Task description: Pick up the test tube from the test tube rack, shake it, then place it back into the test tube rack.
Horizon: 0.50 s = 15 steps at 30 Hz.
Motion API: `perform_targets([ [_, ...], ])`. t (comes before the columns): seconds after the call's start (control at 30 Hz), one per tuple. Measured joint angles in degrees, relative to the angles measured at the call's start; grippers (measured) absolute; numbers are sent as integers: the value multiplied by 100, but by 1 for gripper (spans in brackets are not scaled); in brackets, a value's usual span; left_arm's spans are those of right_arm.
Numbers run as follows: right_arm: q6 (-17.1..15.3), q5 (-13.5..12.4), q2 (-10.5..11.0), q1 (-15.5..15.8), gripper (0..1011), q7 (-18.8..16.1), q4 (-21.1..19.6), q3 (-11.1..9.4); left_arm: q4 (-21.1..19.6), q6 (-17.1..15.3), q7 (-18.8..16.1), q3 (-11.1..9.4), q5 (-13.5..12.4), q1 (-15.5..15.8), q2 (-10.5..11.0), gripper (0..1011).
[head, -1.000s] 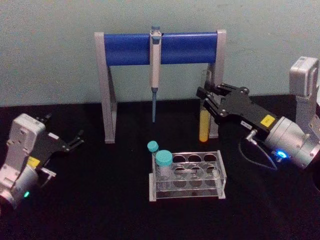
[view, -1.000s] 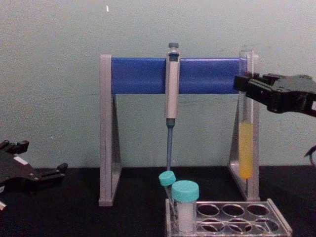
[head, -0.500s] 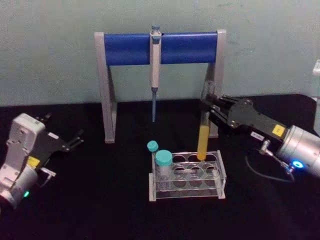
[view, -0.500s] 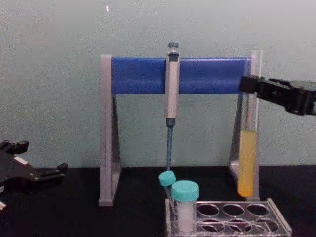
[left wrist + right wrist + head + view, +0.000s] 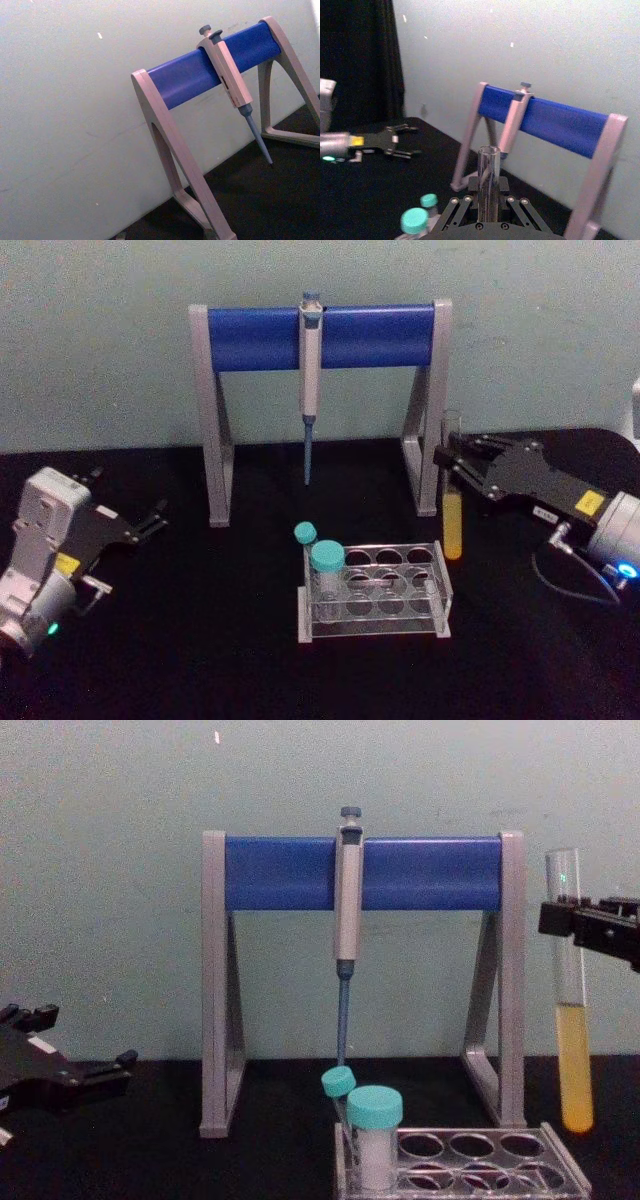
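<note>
The test tube is a long clear tube with yellow liquid in its lower part. It hangs upright just beyond the right end of the test tube rack, its bottom near the level of the rack's top. My right gripper is shut on the tube's upper half, reaching in from the right. In the chest view the test tube hangs from the right gripper just past the rack's right end. In the right wrist view the tube stands between the fingers. My left gripper rests open at the far left.
A grey-and-blue pipette stand stands behind the rack, with a grey pipette hanging from its bar. Two teal-capped vials occupy the rack's left end. The stand's right leg is close to the tube's left.
The right gripper carried the tube down from beside the stand's right leg toward the rack's back right holes, then rightward, so it now hangs past the rack's right end. The left arm stayed still.
</note>
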<state>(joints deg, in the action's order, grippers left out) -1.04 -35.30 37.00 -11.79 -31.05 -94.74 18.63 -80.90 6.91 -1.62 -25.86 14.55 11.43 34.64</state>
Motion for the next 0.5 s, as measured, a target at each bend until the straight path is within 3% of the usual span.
perform_targets([
  [0.23,74,421,-197,-295,223,257,279,84,0,0,0,0,0,0,0,1001],
  [0.5,236,388,-620,-722,223,26,832,183,0,0,0,0,0,0,0,1001],
])
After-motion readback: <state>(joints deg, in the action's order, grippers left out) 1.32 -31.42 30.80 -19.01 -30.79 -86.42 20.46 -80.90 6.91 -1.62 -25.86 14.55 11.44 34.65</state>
